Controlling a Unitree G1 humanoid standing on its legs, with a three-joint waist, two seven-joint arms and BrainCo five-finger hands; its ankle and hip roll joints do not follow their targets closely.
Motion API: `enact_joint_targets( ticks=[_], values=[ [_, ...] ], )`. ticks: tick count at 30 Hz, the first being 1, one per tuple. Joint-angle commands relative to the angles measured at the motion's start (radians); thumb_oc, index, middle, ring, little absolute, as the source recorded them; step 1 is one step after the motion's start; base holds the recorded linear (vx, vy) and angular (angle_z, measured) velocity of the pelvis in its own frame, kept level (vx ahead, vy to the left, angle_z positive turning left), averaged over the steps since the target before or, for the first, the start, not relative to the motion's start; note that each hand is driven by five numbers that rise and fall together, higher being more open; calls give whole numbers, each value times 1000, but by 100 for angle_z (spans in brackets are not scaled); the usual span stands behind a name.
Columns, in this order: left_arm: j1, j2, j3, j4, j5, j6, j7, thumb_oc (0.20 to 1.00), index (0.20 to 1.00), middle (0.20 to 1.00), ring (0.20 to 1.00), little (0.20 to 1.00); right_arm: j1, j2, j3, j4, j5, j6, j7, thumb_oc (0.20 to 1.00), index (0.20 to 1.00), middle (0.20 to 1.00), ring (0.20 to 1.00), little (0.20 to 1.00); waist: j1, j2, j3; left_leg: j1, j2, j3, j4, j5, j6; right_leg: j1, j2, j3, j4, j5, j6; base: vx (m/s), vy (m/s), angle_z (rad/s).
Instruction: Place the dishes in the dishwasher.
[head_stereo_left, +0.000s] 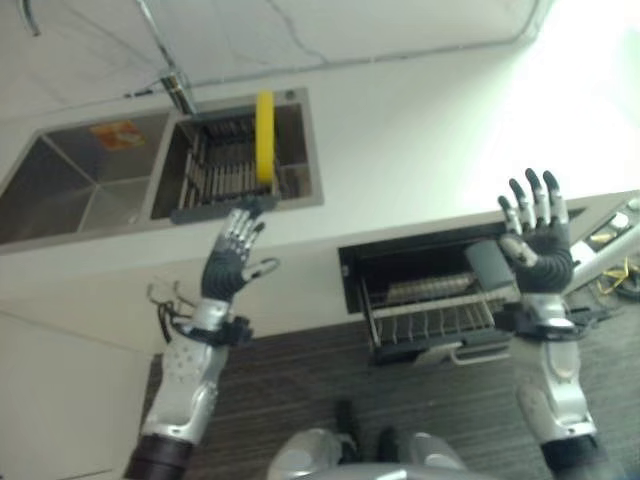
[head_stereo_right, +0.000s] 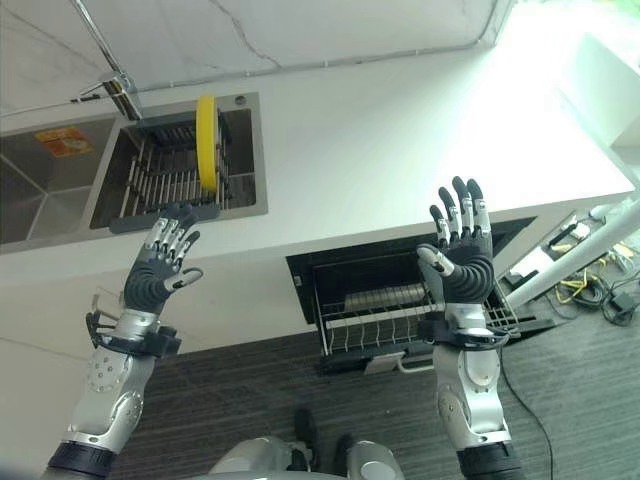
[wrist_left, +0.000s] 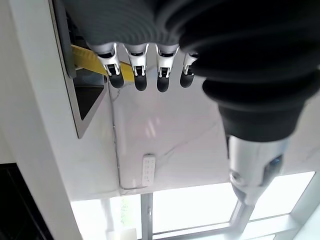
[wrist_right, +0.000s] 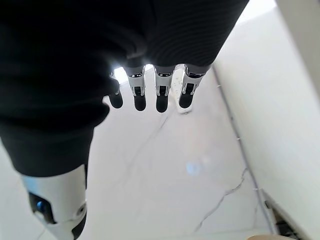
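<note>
White stone bench (head_stereo_right: 400, 130) carries a steel sink (head_stereo_right: 60, 195) whose wire rack (head_stereo_right: 165, 180) holds an upright round yellow plate (head_stereo_right: 207, 140). Left hand (head_stereo_right: 160, 265), just short of the rack, and right hand (head_stereo_right: 462, 255), above the open black dishwasher drawer (head_stereo_right: 400, 300) well apart from the plate, both have fingers spread wide and empty. Gripped by its thin rim, the plate could snag the rack's wires or slip.

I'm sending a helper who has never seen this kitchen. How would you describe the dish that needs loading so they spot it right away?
Find the steel double sink set into the white counter. Its basin nearer the open dishwasher holds a dark wire rack. Standing on edge in that rack is a yellow plate, the only dish there and a brightly coloured thing among grey metal.
</note>
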Motion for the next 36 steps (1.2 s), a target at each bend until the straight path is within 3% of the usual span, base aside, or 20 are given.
enact_joint_targets(
  ticks=[1, 2, 4, 6, 10, 12, 14, 15, 18, 20, 22, 27, 29, 31, 33, 36],
  values=[
    [-12, 8, -7, -32, 44, -89, -21, 1000, 1000, 1000, 1000, 1000, -20, -24, -30, -62, 8, -96, 25, 1000, 1000, 1000, 1000, 1000, -1, -12, -34, 38, 31, -84, 114, -143, -52, 50, -8, -12, -101, 81, 58, -80, -29, 3],
    [-13, 9, -22, -26, 36, -93, -16, 1000, 1000, 1000, 1000, 1000, -19, -32, -30, -72, -14, -90, 23, 1000, 1000, 1000, 1000, 1000, -10, -24, -20, 8, 28, -76, 230, -190, -59, 57, -21, 3, -104, 89, 50, -96, -28, 5],
    [-17, 4, -26, -22, 36, -95, -15, 1000, 1000, 1000, 1000, 1000, -28, -42, -23, -69, -21, -76, 24, 1000, 1000, 1000, 1000, 1000, -6, -31, -2, -63, 48, -115, 351, -138, -95, 67, -22, 31, -118, 106, 40, -65, 44, 7],
    [-16, -4, -31, -14, 35, -69, -29, 1000, 1000, 1000, 1000, 1000, -42, -33, -14, -50, -22, -69, 46, 1000, 1000, 1000, 1000, 1000, -4, -26, -6, -55, 85, -143, 270, -106, -105, 72, -20, 53, -131, 114, 50, 39, 215, -21],
    [-25, -9, -67, 54, 104, -40, -50, 1000, 1000, 1000, 1000, 1000, -39, -43, 0, -62, -37, -53, 48, 1000, 1000, 1000, 1000, 1000, -11, 1, -8, -61, 214, -199, 61, 62, -172, 101, -23, 94, -141, 84, 59, 106, 302, -22],
    [-25, -6, -84, 105, 117, -30, -89, 1000, 1000, 1000, 1000, 1000, -40, -59, -1, -64, -26, -50, 53, 1000, 1000, 1000, 1000, 1000, -16, 11, -4, -63, 242, -220, 42, 86, -185, 106, -33, 110, -130, 70, 63, 106, 382, -12],
    [-15, 2, -114, 193, 140, -44, -138, 1000, 1000, 1000, 1000, 1000, -32, -75, -20, -61, -10, -62, 57, 1000, 1000, 1000, 1000, 1000, -25, 20, -6, -37, 243, -181, 25, 45, -181, 109, -66, 91, -107, 59, 77, 157, 534, -30],
    [2, 7, -140, 263, 160, -59, -155, 1000, 1000, 1000, 1000, 1000, -24, -70, -36, -52, 33, -68, 71, 1000, 1000, 1000, 1000, 1000, -23, 23, -13, -8, 218, -181, 21, 13, -169, 102, -101, 74, -86, 64, 98, 168, 533, -9],
    [21, 15, -172, 332, 222, -107, -164, 1000, 1000, 1000, 1000, 1000, -16, -57, -48, -49, 30, -86, 83, 1000, 1000, 1000, 1000, 1000, -15, 24, -23, 30, 184, -180, 8, -24, -144, 84, -145, 56, -61, 75, 128, 94, 283, 0],
    [30, 24, -211, 375, 273, -134, -131, 1000, 1000, 1000, 1000, 1000, -17, -46, -47, -46, 37, -78, 81, 1000, 1000, 1000, 1000, 1000, -9, 20, -29, 41, 150, -191, 9, -55, -109, 67, -165, 65, -38, 77, 141, 94, 212, -2],
    [14, 30, -254, 454, 329, -144, -85, 1000, 1000, 1000, 1000, 1000, -27, -33, -38, -43, 51, -79, 81, 1000, 1000, 1000, 1000, 1000, -11, 15, -32, 46, 126, -193, 1, -77, -69, 26, -153, 96, 19, 82, 153, 62, 170, -18],
    [-3, 12, -264, 547, 391, -122, -41, 1000, 1000, 1000, 1000, 1000, -93, -45, 32, -29, 42, -60, 78, 1000, 1000, 1000, 1000, 1000, 12, 0, -28, 46, 130, -133, -28, -68, -75, 7, -139, 29, -74, 117, 153, 15, -16, -67],
    [-4, -8, -271, 602, 347, -69, -70, 1000, 1000, 1000, 1000, 1000, -118, -62, 41, -13, 44, -69, 71, 1000, 1000, 1000, 1000, 1000, 14, -6, -37, 48, 140, -111, -58, -46, -94, 23, -139, 3, -141, 143, 158, 25, -62, -22],
    [8, -47, -267, 698, 320, 0, -134, 1000, 1000, 1000, 1000, 1000, -119, -68, 27, -25, 55, -38, 72, 1000, 1000, 1000, 1000, 1000, 9, -11, -45, 47, 152, -96, -62, -39, -106, 40, -137, -10, -172, 150, 157, 57, -41, 2],
    [19, -93, -256, 810, 236, 95, -172, 1000, 1000, 1000, 1000, 1000, -125, -74, 27, -30, 77, 10, 102, 1000, 1000, 1000, 1000, 1000, 8, -18, -47, 41, 162, -88, -53, -37, -112, 47, -137, -20, -180, 147, 151, 27, -42, 5],
    [35, -178, -154, 979, 125, 264, -160, 1000, 1000, 1000, 1000, 1000, -126, -88, 37, -40, 8, 105, 114, 1000, 1000, 1000, 1000, 1000, 24, -30, -45, 49, 168, -91, -43, -43, -117, 70, -145, -46, -205, 157, 149, 41, -54, 12]
  ],
)
